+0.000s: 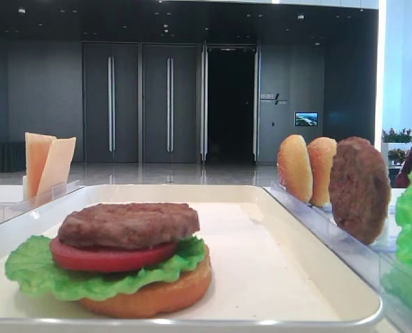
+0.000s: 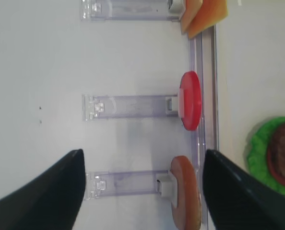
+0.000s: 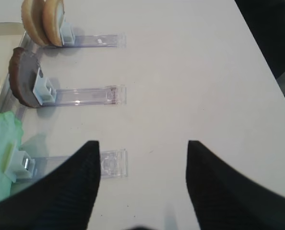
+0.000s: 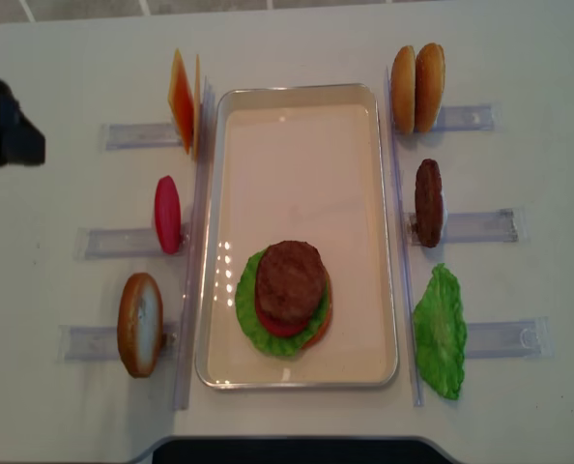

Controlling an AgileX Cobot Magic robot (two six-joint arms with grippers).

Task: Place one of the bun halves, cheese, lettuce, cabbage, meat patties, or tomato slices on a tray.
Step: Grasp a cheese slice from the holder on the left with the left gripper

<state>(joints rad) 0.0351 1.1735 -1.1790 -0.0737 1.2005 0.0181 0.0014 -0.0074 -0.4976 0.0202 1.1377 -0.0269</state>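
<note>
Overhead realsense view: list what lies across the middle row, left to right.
Tomato slice → tray → meat patty standing in its clear rack.

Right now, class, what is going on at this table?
A burger is being stacked on the tray: bun half, lettuce, tomato slice and meat patty already sit there. Neither gripper holds anything; the left gripper is open above the left racks, the right gripper part open off to the side of the right racks. Cheese, spare buns, tomato, patty and lettuce wait alongside.
</note>
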